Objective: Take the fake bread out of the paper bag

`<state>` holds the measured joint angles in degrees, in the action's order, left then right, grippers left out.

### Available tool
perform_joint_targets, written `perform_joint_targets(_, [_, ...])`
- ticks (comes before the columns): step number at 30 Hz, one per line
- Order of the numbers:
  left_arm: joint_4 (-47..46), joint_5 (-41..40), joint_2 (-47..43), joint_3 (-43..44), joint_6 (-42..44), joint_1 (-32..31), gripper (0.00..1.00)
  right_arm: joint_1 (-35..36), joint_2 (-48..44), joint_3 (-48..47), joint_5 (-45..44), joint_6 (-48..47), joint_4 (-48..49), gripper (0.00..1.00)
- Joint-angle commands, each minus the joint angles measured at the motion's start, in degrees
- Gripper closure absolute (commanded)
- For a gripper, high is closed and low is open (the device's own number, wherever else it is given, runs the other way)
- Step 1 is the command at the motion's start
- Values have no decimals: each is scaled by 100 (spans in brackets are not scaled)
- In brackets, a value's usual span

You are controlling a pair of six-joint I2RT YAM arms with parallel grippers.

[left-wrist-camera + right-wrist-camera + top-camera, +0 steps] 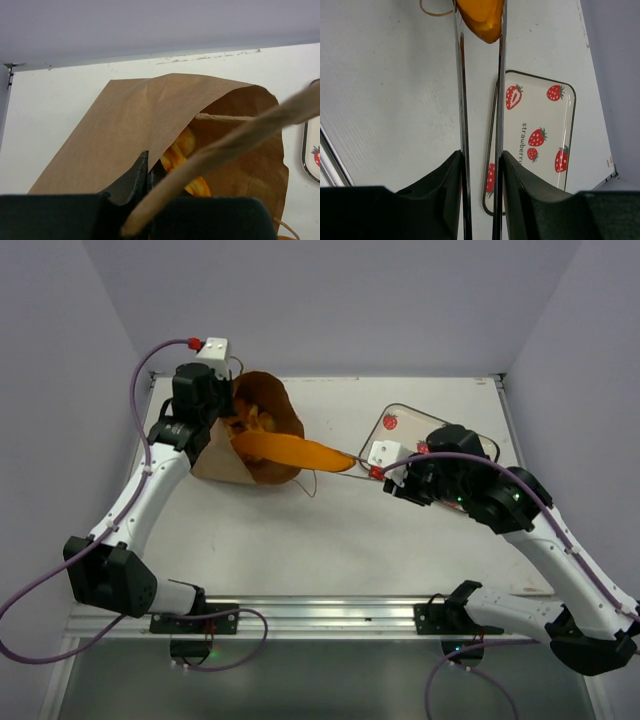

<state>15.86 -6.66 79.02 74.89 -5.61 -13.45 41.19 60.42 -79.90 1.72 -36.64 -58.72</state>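
The brown paper bag (225, 462) lies on its side at the back left, mouth facing right. My left gripper (222, 425) is shut, pinching the bag's rim (135, 125) between its fingertips (147, 170). Glossy golden pieces of fake bread (182, 147) show inside the mouth. A long orange baguette (290, 449) sticks out of the bag towards the right. My right gripper (400, 477) is shut on metal tongs (462, 100), and the tong tips clamp the baguette's end (482, 17). The fingers (517, 180) press the two tong arms from outside.
A strawberry-print tray (400, 418) lies at the back right, under and beside my right arm; it also shows in the right wrist view (540, 130). A looped string handle (435, 11) trails on the table by the baguette. Another handle (240, 137) crosses the left wrist view, blurred.
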Motion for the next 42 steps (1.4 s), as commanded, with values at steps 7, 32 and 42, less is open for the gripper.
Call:
perform_joint_targets(7, [-250,200,315,490,-344,369,100,-252,-795,194,-57,43,159,100])
perform_joint_targets(32, [58,639,641,869,-371,563,100,-1948,-1762,360,-250,439,159,100])
perform_joint_targets(42, [-540,1254,-334,-413,-441,563,100,-2062,-1262,1081,-1252,324,273,100])
